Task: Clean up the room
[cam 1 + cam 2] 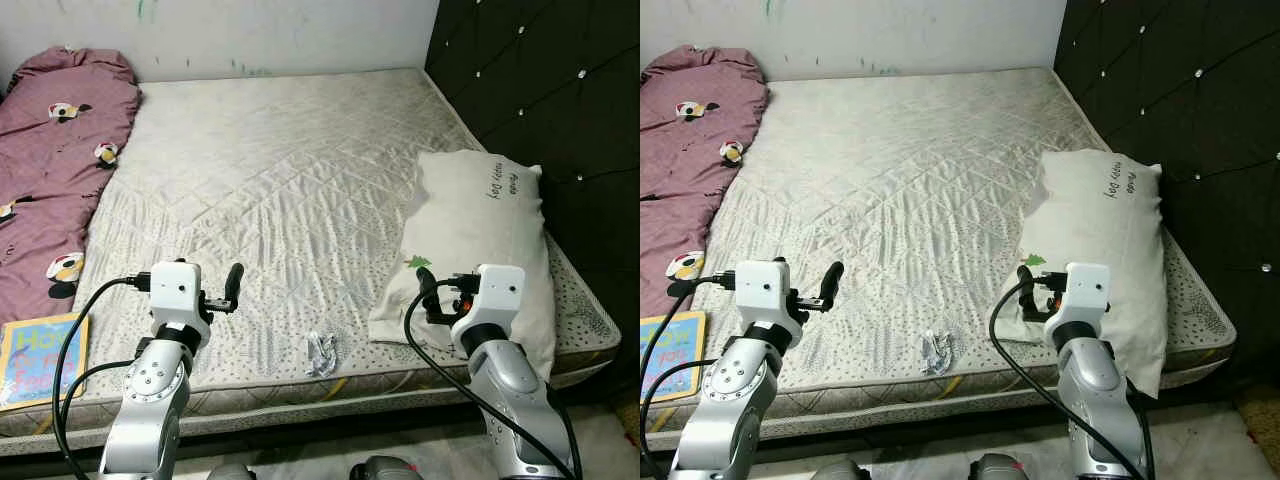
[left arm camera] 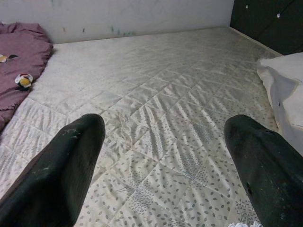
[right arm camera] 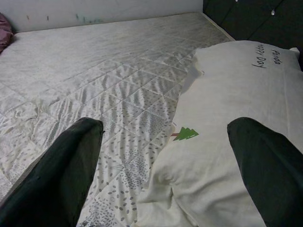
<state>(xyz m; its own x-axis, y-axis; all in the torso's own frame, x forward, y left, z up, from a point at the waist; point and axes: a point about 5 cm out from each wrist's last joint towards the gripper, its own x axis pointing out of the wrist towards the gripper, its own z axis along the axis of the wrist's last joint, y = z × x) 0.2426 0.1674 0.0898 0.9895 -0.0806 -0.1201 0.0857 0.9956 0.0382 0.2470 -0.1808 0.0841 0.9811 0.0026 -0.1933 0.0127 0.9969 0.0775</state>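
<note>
White quilted bed: we hold left gripper and right gripper over its near edge, fingers spread, empty; pillow beneath the right.

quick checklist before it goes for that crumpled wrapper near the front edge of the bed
1. Target in view: small crumpled clear wrapper lies on the quilted white mattress near its front edge, between the arms: ok.
2. Left gripper open, nothing held: ok.
3. Right gripper open, nothing held: ok.
4. Right gripper aimed at wrapper: it points at the white pillow with a green tree print: not ok.
5. Path from left gripper to wrapper free of objects: bare mattress between them: ok.
6. Other clutter noted: colourful children's book at the mattress's front left corner, maroon patterned quilt along the left side: ok.
</note>
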